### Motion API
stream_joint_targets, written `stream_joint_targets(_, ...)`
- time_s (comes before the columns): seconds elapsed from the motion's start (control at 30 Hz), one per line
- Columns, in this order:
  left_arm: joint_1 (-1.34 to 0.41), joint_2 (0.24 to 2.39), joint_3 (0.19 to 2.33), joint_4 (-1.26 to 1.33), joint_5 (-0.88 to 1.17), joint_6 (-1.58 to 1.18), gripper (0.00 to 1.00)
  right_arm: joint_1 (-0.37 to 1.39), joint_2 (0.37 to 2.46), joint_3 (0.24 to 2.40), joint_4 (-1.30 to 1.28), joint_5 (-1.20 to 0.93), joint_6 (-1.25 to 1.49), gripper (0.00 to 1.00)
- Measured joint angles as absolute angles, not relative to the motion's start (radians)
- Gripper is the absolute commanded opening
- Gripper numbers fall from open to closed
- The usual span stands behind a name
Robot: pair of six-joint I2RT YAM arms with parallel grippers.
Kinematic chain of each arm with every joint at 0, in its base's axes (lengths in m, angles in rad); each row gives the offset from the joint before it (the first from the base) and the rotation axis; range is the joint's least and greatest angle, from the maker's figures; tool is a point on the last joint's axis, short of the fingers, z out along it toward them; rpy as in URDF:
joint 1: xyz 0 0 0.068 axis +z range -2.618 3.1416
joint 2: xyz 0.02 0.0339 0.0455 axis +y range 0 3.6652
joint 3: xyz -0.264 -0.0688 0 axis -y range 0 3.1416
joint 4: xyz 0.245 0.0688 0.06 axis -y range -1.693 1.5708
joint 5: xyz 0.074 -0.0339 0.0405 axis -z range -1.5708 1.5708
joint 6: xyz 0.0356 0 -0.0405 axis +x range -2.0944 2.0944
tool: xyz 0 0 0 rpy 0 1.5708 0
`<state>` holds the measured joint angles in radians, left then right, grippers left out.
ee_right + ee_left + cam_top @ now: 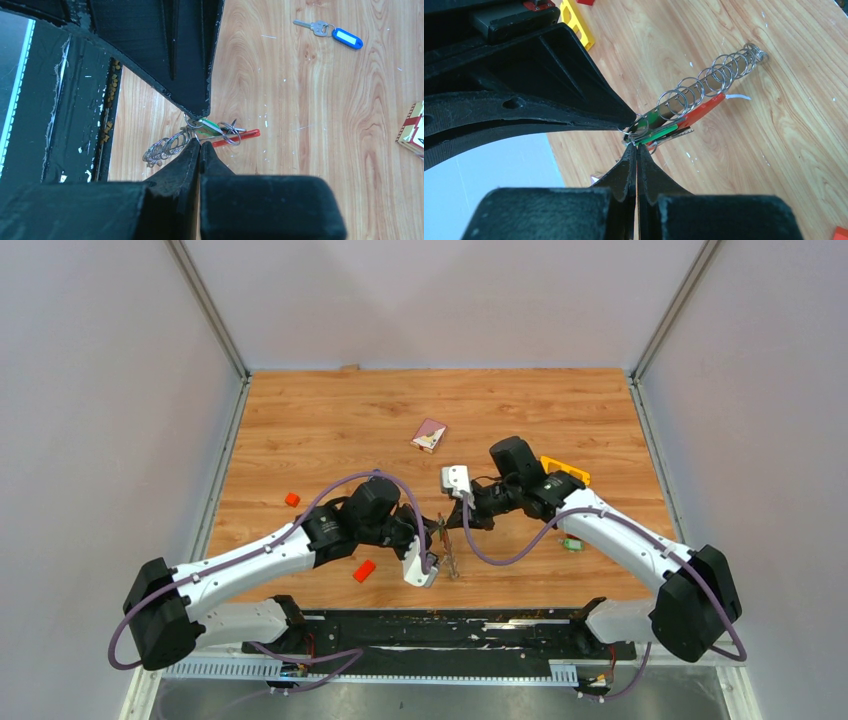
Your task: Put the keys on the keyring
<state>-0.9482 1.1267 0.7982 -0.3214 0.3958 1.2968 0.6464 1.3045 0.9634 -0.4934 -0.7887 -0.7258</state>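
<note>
Nearest the front edge of the worktop (330,420), an orange-red block (364,571) is noted just left of the left gripper (636,149).

The keyring (447,550) is found just beyond, held up off the wood between the two arms. A red strap (702,106) and a coil of wire rings (716,75) hang side by side, with the green-tagged key (659,133) in the bunch.

The left gripper is closed, fingers pressed together, tips at the wire loop by the green tag. The bunch is held up between the two grippers.

The right gripper (200,145) is likewise closed, its tips touching the same bunch from the opposite side.

Farther out, a blue-tagged key (334,35) lies alone, well apart from the bunch. A small box (429,435) is seen farthest.
</note>
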Motion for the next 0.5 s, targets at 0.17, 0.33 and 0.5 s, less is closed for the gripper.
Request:
stream_joint_targets(0.17, -0.950, 1.126, 0.797, -0.321, 0.393, 1.310, 0.00, 0.640, 1.310, 0.972, -0.505, -0.796, -0.714, 0.00)
stream_joint_targets(0.33, -0.955, 1.124, 0.795, -0.321, 0.390, 1.322, 0.00, 0.632, 1.319, 0.978, -0.514, -0.811, -0.702, 0.00)
stream_joint_targets(0.5, -0.957, 1.124, 0.791, -0.321, 0.387, 1.336, 0.00, 0.625, 1.329, 0.984, -0.520, -0.823, -0.693, 0.00)
